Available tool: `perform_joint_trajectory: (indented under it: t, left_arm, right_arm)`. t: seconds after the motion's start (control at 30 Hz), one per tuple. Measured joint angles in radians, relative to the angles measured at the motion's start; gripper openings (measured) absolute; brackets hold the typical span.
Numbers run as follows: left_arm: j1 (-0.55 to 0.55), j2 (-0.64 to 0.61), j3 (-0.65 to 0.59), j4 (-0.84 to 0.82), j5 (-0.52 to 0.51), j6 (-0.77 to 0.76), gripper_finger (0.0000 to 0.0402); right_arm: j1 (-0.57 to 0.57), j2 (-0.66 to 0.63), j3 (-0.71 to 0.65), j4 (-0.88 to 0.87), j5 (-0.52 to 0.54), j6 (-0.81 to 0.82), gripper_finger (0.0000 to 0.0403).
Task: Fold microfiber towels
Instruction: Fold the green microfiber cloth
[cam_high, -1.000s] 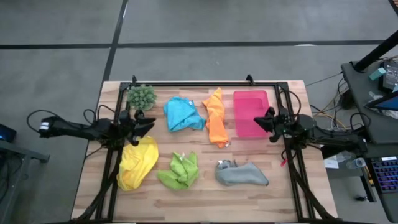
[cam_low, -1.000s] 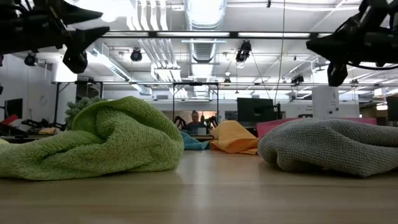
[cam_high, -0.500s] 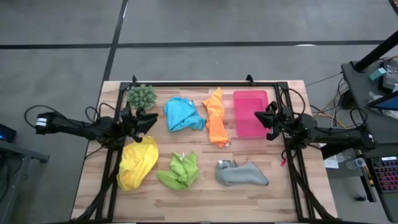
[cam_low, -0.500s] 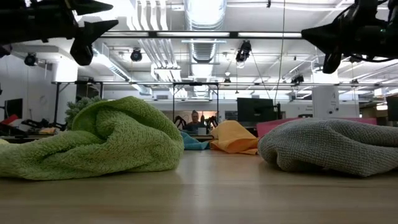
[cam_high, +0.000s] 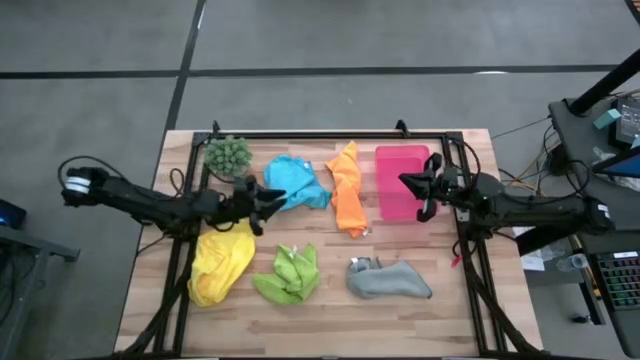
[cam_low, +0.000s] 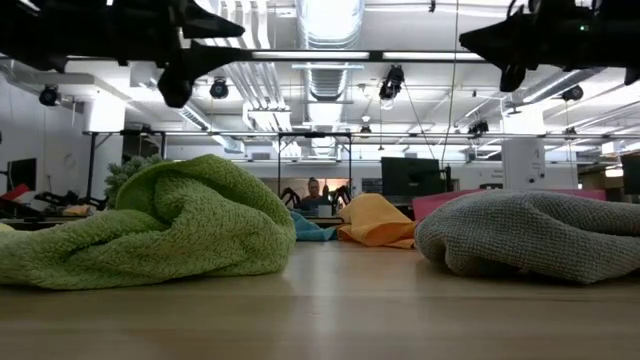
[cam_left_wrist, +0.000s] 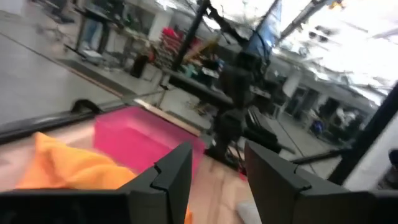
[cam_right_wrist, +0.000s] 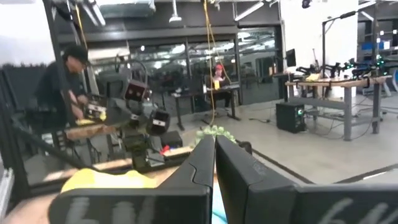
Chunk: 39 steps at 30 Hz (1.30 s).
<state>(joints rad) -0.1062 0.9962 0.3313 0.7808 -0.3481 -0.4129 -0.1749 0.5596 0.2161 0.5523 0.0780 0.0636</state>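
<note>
The left hand hangs above the tabletop at the near edge of the blue towel, between that towel and the yellow towel; its fingers stand partly apart with a clear gap between them, and nothing sits in that gap; from the low view the hand is raised well clear of the cloths, touching none. The right hand hangs over the pink tray, which lies flat at the far right of the tabletop; its fingers are pressed together with no gap, holding nothing. Five towels lie crumpled and unfolded on the tabletop: the blue towel and the orange towel in the far row, the orange one just beside the tray; the yellow towel, the lime green towel and the grey towel in the near row, each apart from its neighbours. A spiky green plant stands at the far left corner; a person shows in the room beyond the tabletop.
</note>
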Motion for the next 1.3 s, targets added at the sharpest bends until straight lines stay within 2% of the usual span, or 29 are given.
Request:
perform_joint_trajectory:
  t: [0.2,0.33,0.43,0.57,0.63,0.73,1.1,1.3]
  left_arm:
    - [0.0,0.12,0.071,-0.007,0.233,-0.001,0.0132]
    - [0.0,0.18,0.131,-0.118,0.309,-0.002,0.0132]
    - [0.0,0.21,0.188,-0.268,0.314,0.0,0.0132]
    - [0.0,0.239,0.262,-0.57,0.331,0.007,0.0132]
    - [-0.001,0.247,0.288,-0.709,0.345,0.009,0.0132]
    - [-0.009,0.263,0.304,-0.83,0.36,0.046,0.0132]
    - [-0.088,0.332,0.301,-0.904,0.364,0.29,0.0132]
    - [-0.096,0.404,0.301,-0.931,0.32,0.323,0.0132]
  right_arm:
    - [0.0,0.109,0.062,0.0,-0.008,-0.012,0.0009]
    - [0.0,0.194,0.104,-0.006,-0.014,-0.016,0.0009]
    - [0.0,0.265,0.144,0.002,-0.051,-0.022,0.0009]
    - [0.008,0.373,0.203,-0.008,-0.114,-0.024,0.0009]
    - [0.018,0.426,0.241,0.006,-0.116,-0.031,0.0009]
    - [0.037,0.506,0.288,-0.001,-0.115,-0.051,0.0009]
    - [0.137,0.753,0.475,-0.003,-0.115,-0.13,0.0009]
    - [0.167,0.821,0.529,0.002,-0.114,-0.154,0.0009]
